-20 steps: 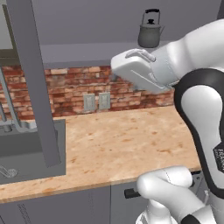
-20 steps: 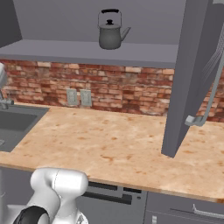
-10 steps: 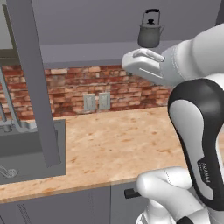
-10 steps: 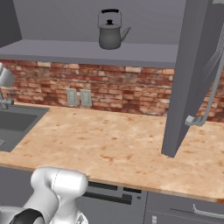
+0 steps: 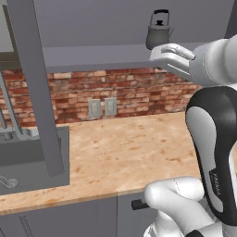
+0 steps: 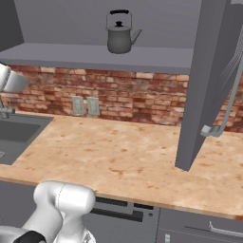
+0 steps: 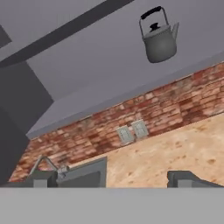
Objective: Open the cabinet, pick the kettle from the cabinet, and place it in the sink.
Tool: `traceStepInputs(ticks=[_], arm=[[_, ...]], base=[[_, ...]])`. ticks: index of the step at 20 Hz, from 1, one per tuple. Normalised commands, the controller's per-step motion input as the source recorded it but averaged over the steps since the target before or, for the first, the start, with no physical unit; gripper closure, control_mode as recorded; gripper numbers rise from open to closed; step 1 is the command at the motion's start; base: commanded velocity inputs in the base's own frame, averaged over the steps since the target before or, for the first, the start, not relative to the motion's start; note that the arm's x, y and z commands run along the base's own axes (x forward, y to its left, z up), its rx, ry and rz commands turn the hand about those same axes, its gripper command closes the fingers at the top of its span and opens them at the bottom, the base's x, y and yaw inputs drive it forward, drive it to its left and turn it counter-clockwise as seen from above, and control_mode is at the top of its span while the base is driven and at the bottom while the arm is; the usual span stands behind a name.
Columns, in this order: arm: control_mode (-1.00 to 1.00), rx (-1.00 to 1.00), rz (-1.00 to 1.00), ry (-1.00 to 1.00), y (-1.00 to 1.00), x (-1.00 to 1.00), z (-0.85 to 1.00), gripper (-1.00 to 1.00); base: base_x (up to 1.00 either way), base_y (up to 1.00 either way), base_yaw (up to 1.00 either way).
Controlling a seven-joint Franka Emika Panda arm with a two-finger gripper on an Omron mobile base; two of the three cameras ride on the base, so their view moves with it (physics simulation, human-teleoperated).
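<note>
The arm has swung up and right since a second ago, its hand now in front of the cabinet [image 6: 142,57] shelf. The kettle [image 6: 119,34] stands upright there, doors open. The gripper [image 7: 111,179] is wide open, empty; raise it, level it on the kettle's body. The arm bears the word FRANKA, barely legible.

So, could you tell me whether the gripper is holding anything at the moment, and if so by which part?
Nothing is held. The gripper is open with empty space between its tips, and the kettle sits apart from it on the cabinet shelf, untouched.
</note>
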Motion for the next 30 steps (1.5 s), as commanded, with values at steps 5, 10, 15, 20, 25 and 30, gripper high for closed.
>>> traceStepInputs(ticks=[5,10,15,20,25,30], arm=[[-1.00,-0.06,0.00,-0.33,-0.38,0.08,0.00,-1.00],[-1.00,-0.12,-0.01,-0.05,-0.23,0.24,0.06,-1.00],[-1.00,-0.13,-0.02,0.05,-0.16,0.21,0.25,-1.00],[-1.00,-0.20,-0.06,0.06,-0.06,0.24,0.19,-1.00],[-1.00,-0.22,-0.11,0.14,-0.08,0.30,0.11,-1.00],[-1.00,-0.09,-0.08,0.04,-0.18,0.32,0.02,-1.00]], base=[[0.00,0.00,0.00],[0.00,0.00,0.00],[0.00,0.00,0.00],[0.00,0.00,0.00],[0.00,0.00,0.00],[0.00,0.00,0.00]])
